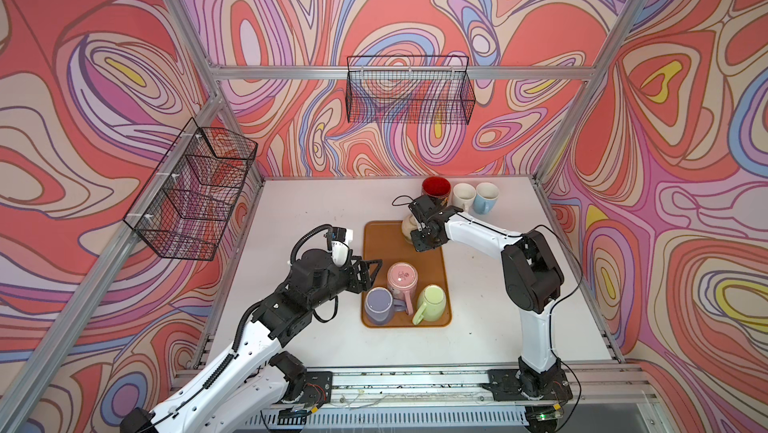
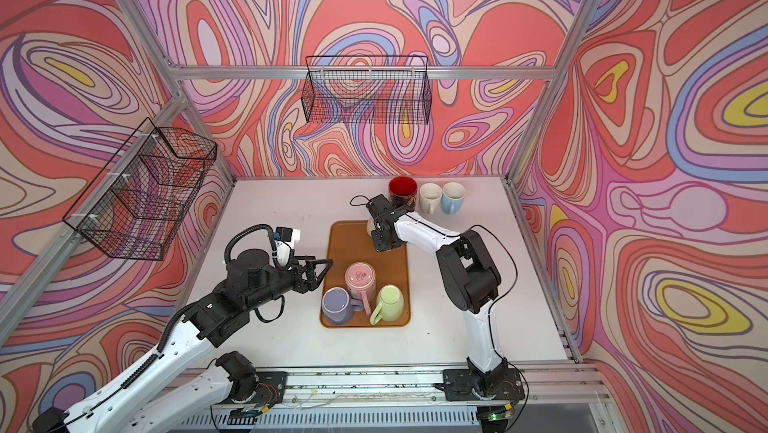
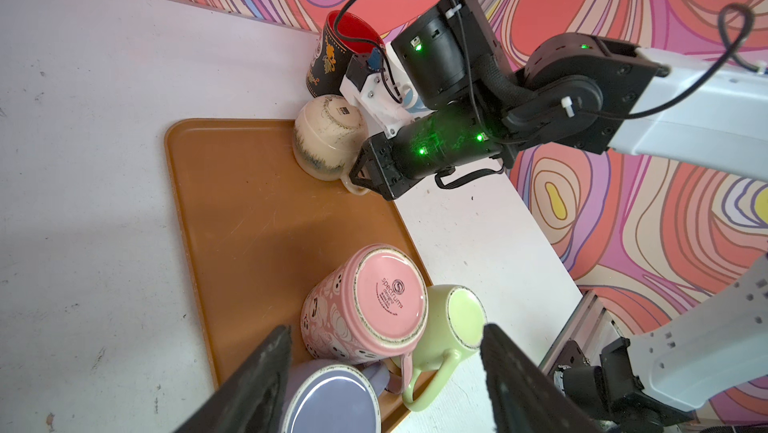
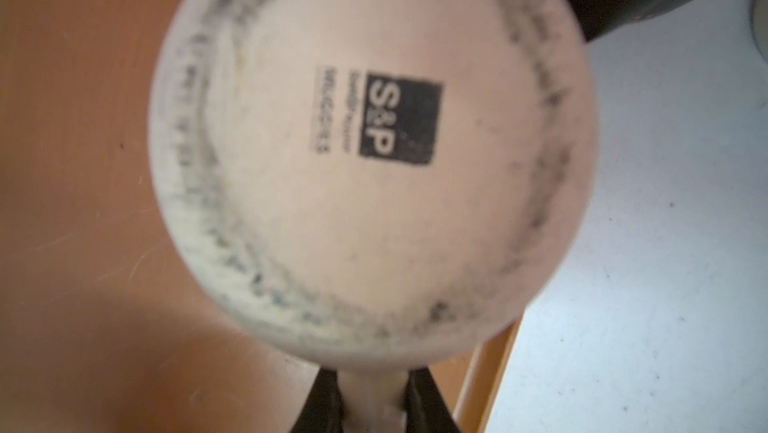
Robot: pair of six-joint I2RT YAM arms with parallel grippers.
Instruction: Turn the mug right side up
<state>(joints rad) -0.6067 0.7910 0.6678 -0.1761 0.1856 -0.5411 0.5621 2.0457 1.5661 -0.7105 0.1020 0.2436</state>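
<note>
**Ana:** Since the cream mug [image 1: 409,227] stands mouth-down, why take it by the handle rather than the body?

**Ben:** Leverage, I'd say. In the right wrist view the right gripper [image 4: 374,381] has its fingers [image 4: 326,402] on either side of the handle, and they look pressed against it. I read that as a grip on the mug. From there, a roll of the wrist could bring the mouth upward without letting go.

**Ana:** Where is the mug exactly?

**Ben:** At the upper right corner of the brown tray [image 1: 384,244], just below the middle of both top views, with its stamped base facing up. I cannot tell whether it has left the tray.

**Ana:** And the left gripper [image 1: 369,273]?

**Ben:** It hovers at the tray's left edge, near the pink mug [image 1: 402,277] and the purple mug [image 1: 378,304]. Its fingers are spread wide and hold nothing. It is probably parked there to stay out of the right arm's way.

**Ana:** What about the row further up?

**Ben:** The dark mug [image 1: 436,188], white mug [image 1: 463,194] and blue mug [image 1: 486,196] stand mouth-up on the bench [image 1: 311,210] above the tray. That looks like the spot for righted mugs. The green mug [image 1: 432,302] sits mouth-down with the pink and purple ones.

**Ana:** Any risk?

**Ben:** The dark mug is just beside the cream one, so I'd lift before turning.
</note>
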